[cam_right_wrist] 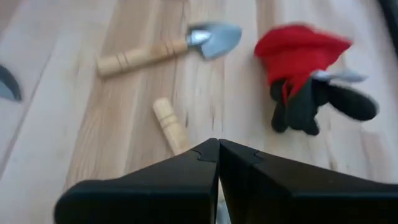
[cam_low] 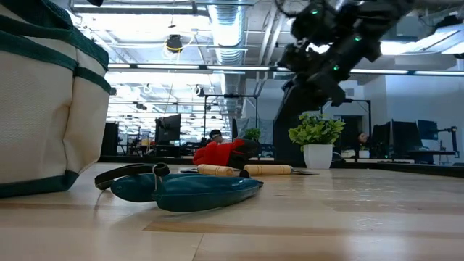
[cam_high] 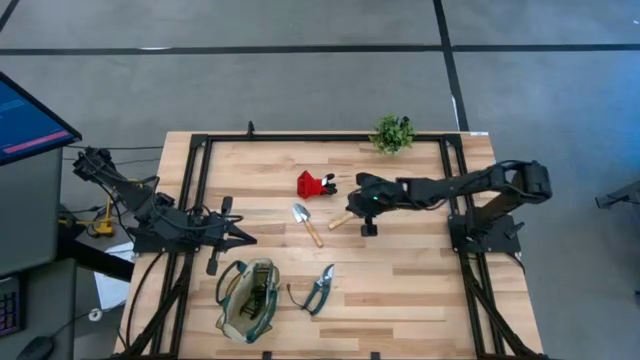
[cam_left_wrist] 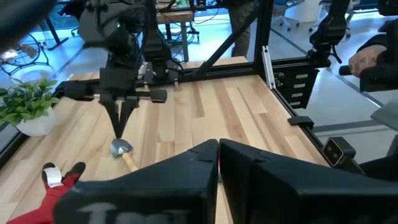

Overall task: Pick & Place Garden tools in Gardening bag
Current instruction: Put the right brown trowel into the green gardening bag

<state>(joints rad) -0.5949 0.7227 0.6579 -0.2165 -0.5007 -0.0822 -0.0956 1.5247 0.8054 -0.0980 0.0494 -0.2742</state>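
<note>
Hovering right gripper (cam_high: 353, 205), fingers clenched and empty, over second trowel (cam_right_wrist: 169, 124); needs opening wide, then dropping squarely astride wooden handle at tabletop centre, bag (cam_high: 248, 299) at seven o'clock.

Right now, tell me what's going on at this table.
The right gripper is shut and hovers over a wooden-handled trowel near the middle of the table, holding nothing. A second trowel and a red-and-black glove lie close by, and the pruning shears rest beside the canvas bag at the front. No tool can be seen in the bag. The left gripper waits shut at the left, just above the bag. A small potted plant stands at the far edge.
</note>
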